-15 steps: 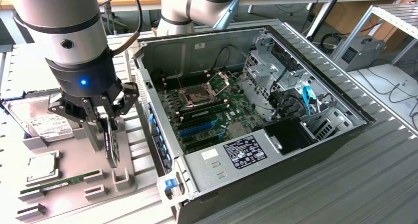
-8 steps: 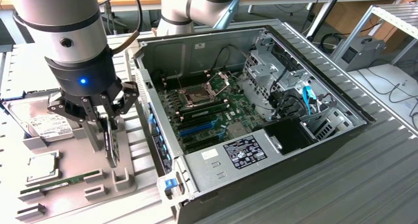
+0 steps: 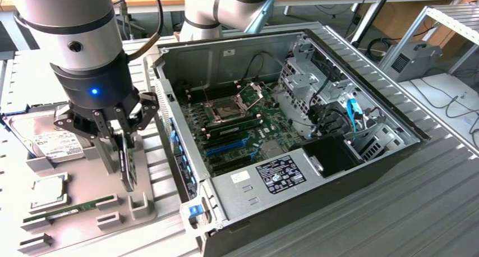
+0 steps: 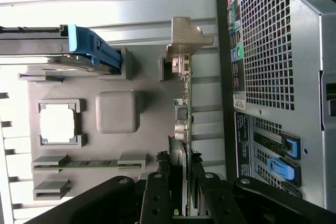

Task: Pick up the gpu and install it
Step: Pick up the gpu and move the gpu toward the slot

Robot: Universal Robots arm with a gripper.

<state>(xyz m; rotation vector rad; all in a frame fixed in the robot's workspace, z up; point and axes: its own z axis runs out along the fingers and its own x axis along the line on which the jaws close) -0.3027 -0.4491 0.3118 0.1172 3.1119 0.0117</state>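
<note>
The gpu (image 3: 128, 163) hangs on edge from my gripper above the grey fixture tray (image 3: 82, 232), at the exterior view's left of the open computer case (image 3: 247, 181). My gripper (image 3: 120, 167) reaches down over the card with a finger on each side, shut on it. In the wrist view the gpu (image 4: 184, 103) runs edge-on away from my gripper (image 4: 181, 169), and its silver end bracket (image 4: 186, 38) sits at the far end by a tray holder. The motherboard (image 3: 247, 128) lies exposed inside the case, with a blue card slot (image 3: 224, 147).
The tray holds a silver hard drive (image 3: 45, 142), a processor chip (image 3: 49, 189) and a narrow green memory stick (image 3: 71, 207). The case's rear panel (image 4: 273, 51) stands close beside the card. Drive cages and cables (image 3: 337, 111) fill the case's far end.
</note>
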